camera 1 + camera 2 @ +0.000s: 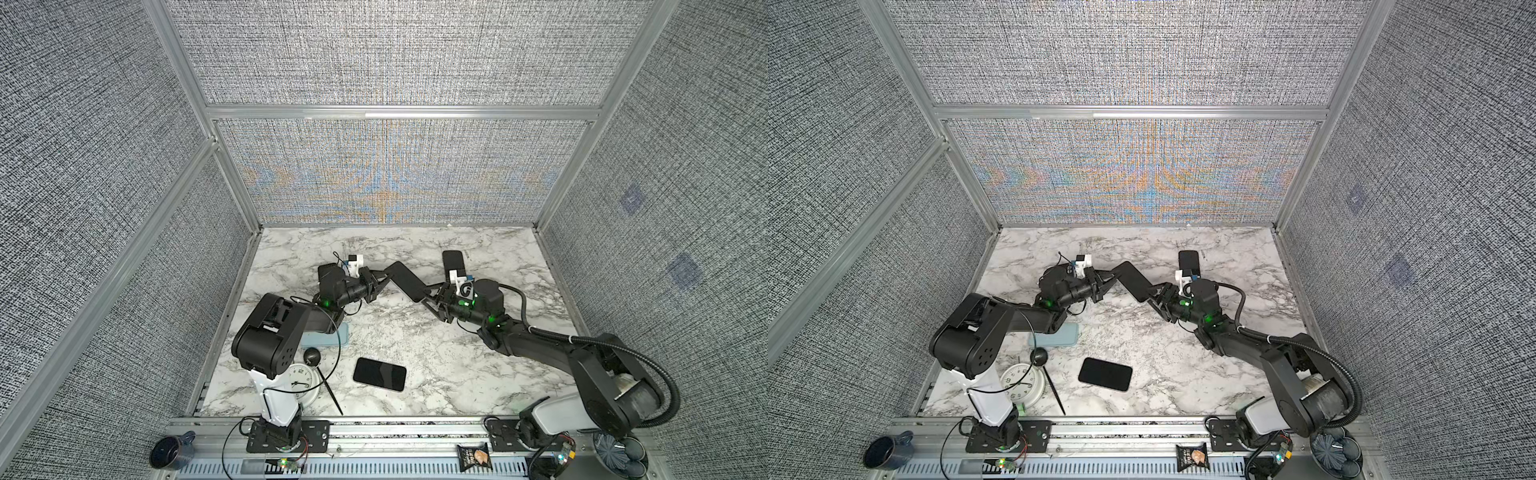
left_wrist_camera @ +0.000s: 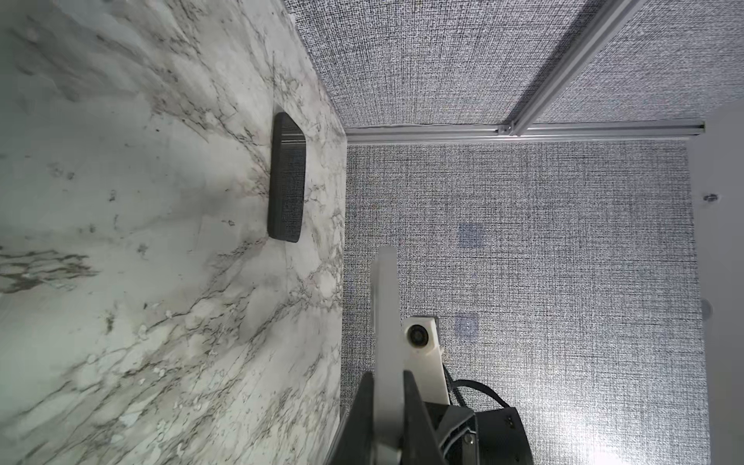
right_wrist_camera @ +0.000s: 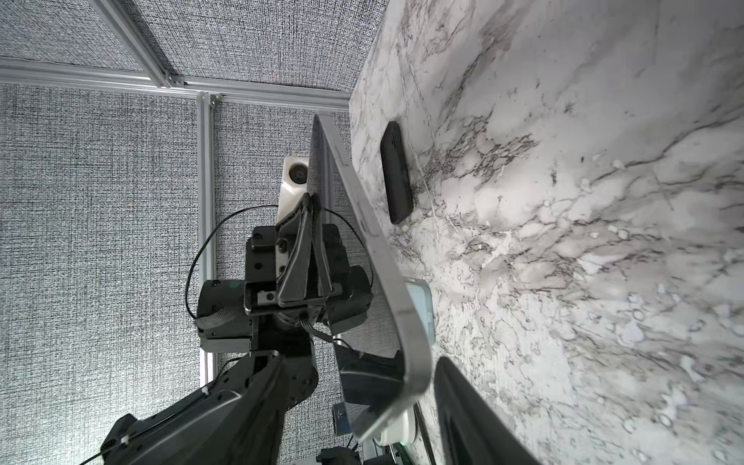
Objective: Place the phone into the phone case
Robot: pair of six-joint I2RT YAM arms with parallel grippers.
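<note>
- Your left gripper (image 1: 382, 282) is clamped tight on one end of the held phone (image 1: 405, 280), which hangs tilted above the marble table (image 1: 478, 374), mid-scene.
- Your right gripper (image 1: 429, 296) straddles the opposite end. It doesn't pinch it yet.
- The light-blue phone case (image 1: 324, 340) lies on the table, partly under the left arm, so its inside is hard to judge.
- A second black phone (image 1: 379, 374) lies flat nearer the front.
- The black slab (image 1: 453, 259) at the rear could be a phone or a case; unclear.
- Dark mug (image 1: 170, 451) on the front rail: contents not visible.
- Round tub (image 1: 619, 455) holds dark rounded pieces.
- Snack packet (image 1: 473, 457): print too small to read.
- Clock (image 1: 305, 384): face partly hidden.
</note>
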